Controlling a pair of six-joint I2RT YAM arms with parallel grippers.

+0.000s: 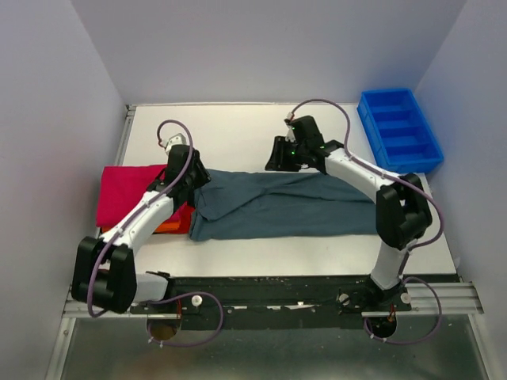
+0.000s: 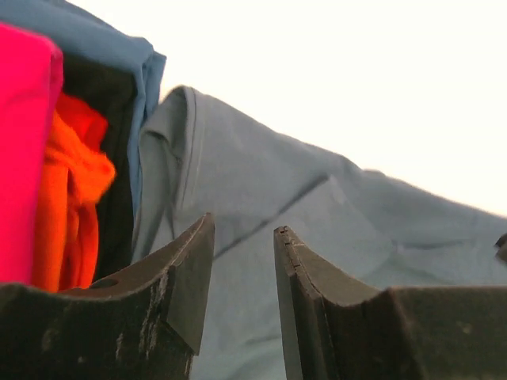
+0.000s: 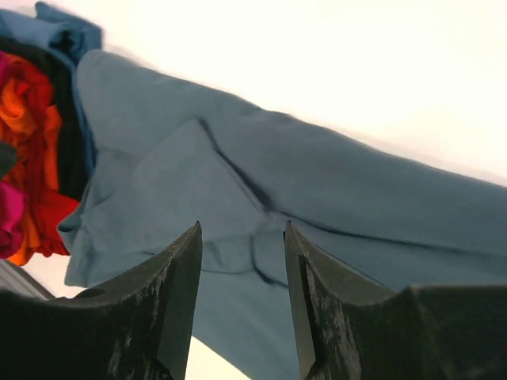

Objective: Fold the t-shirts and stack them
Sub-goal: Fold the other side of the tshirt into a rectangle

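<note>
The slate grey-blue t-shirt [image 1: 285, 204] lies folded in a long band across the middle of the table. The crimson-pink t-shirt [image 1: 127, 192] lies folded at the left, with the orange t-shirt [image 1: 173, 222] showing beside it under my left arm. My left gripper [image 1: 197, 176] is open and empty at the grey-blue shirt's left end; its wrist view shows the gripper [image 2: 244, 223] over the grey-blue cloth [image 2: 333, 214], with pink [image 2: 24, 158] and orange [image 2: 75, 198] at the left. My right gripper [image 1: 279, 155] is open and empty at the shirt's far edge; its wrist view shows the gripper [image 3: 242, 224] over the cloth [image 3: 333, 182].
A rigid bright blue tray [image 1: 400, 131] with compartments stands at the back right corner. White walls close in the table on the left, right and far sides. The bare white tabletop [image 1: 230, 131] shows behind the shirts.
</note>
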